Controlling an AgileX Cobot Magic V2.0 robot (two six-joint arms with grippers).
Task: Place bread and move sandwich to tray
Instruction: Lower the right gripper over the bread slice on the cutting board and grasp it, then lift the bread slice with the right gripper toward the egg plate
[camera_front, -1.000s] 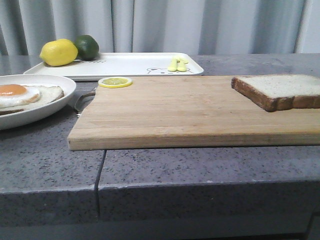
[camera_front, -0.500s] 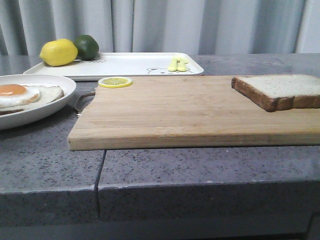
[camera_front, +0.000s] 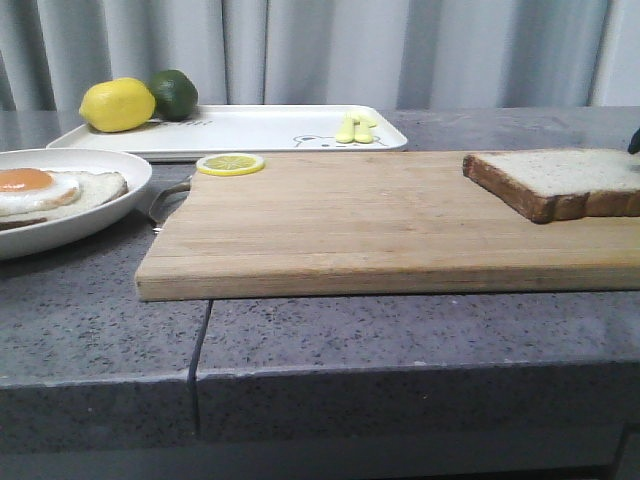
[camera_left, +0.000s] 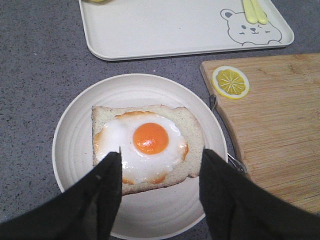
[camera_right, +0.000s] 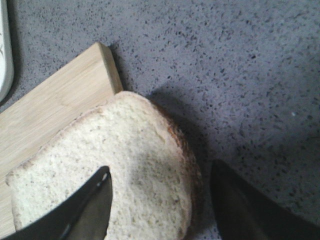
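Observation:
The bread, a thick pale slice with a dark crust, lies at the right end of the wooden board. In the right wrist view my right gripper hangs open over the bread. One finger is above its top and the other is past its crusted edge, over the counter. The sandwich, an egg-topped slice on a round white plate, sits at the left. My left gripper is open above it, its fingers either side of the slice's near edge. The white tray stands behind.
A lemon and a lime sit on the tray's left end, and small yellow pieces on its right. A lemon slice lies on the board's back left corner. A metal handle sticks out between plate and board.
A dark tip of the right gripper has come into the front view at the right edge, just above the bread. Nothing else has moved.

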